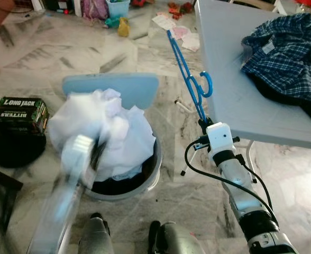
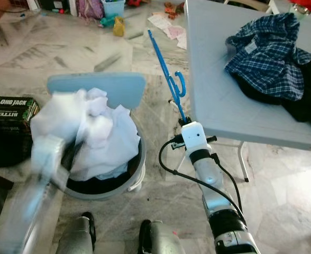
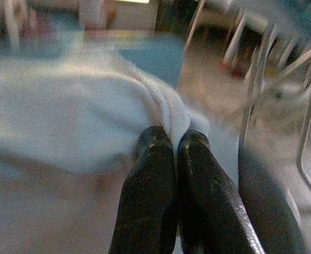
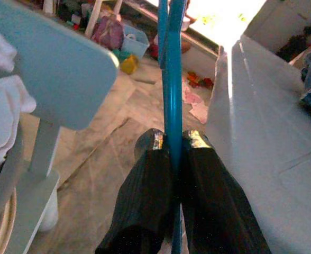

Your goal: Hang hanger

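From the head views, the right gripper (image 1: 202, 126) holds the blue hanger (image 1: 186, 74) upright beside the grey table's (image 1: 229, 79) near left edge. The blurred left gripper (image 2: 73, 145) pinches white cloth (image 2: 105, 140) over the bin (image 2: 137, 177). Left wrist: fingers (image 3: 150, 180) closed on cloth. Right wrist: fingers (image 4: 145, 196) clamp the hanger.

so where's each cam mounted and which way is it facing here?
Left eye, right eye: head stereo pair, looking down at white cloth in a basket and grey table; both arms show.
Left wrist: along left gripper, shut on the white cloth.
Right wrist: along right gripper, shut on blue hanger.
Shared: hanger, table.
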Available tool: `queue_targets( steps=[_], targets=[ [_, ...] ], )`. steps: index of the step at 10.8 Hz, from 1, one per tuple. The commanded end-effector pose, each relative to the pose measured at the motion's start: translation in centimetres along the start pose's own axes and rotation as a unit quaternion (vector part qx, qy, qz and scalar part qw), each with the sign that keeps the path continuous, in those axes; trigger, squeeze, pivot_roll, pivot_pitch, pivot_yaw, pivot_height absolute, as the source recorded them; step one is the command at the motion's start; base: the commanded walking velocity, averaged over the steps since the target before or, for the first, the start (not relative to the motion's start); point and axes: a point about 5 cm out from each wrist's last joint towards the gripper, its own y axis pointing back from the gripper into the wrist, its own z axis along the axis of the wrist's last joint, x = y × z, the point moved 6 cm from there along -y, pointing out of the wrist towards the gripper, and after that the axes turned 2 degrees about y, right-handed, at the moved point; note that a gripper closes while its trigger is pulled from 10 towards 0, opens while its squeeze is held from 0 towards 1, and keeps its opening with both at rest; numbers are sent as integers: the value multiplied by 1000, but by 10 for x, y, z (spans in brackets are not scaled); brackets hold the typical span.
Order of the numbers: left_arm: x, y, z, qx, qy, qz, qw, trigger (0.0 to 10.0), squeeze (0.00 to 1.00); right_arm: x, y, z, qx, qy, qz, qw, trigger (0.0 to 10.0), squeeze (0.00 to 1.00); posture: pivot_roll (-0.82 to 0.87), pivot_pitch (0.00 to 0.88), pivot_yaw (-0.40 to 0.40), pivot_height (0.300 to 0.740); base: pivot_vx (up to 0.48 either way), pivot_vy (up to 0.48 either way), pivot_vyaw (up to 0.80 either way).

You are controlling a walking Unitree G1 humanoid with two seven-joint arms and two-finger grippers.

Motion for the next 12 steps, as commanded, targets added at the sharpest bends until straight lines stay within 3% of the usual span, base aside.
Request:
queue_targets(
  steps=[1,2,5,7,9,10,11,12],
  targets=[
    [-4,6,-18,36,31,-6,999,0,0,-3,0,-1,0,3,-3,1000,10000,0,79,188,-142,740,0,0,0],
    [-4,27,-57,113,45,-6,993,0,0,-1,-2,0,-2,2,-1,1000,10000,0,80,187,-144,740,0,0,0],
    [-7,41,-90,190,82,3,978,0,0,-1,-2,0,-2,3,1,1000,10000,0,79,188,-146,740,0,0,0],
    [-10,51,-114,266,54,-11,962,0,0,-1,-2,-1,-1,3,0,1000,10000,0,81,188,-143,740,0,0,0],
    [0,60,-136,326,14,9,945,0,0,1,-3,0,-2,1,2,1000,10000,0,85,188,-141,740,0,0,0],
    [13,51,-126,284,-54,27,957,3412,0,2,-3,0,-2,1,2,1000,10000,0,86,188,-141,740,0,0,0],
    [22,40,-112,240,-102,37,965,10000,0,2,-3,0,-2,1,2,1000,10000,0,86,188,-142,740,0,0,0],
    [29,39,-114,248,-86,54,963,10000,35,2,-3,-1,-1,0,2,1000,10000,0,90,188,-142,740,0,0,0]
  ],
)
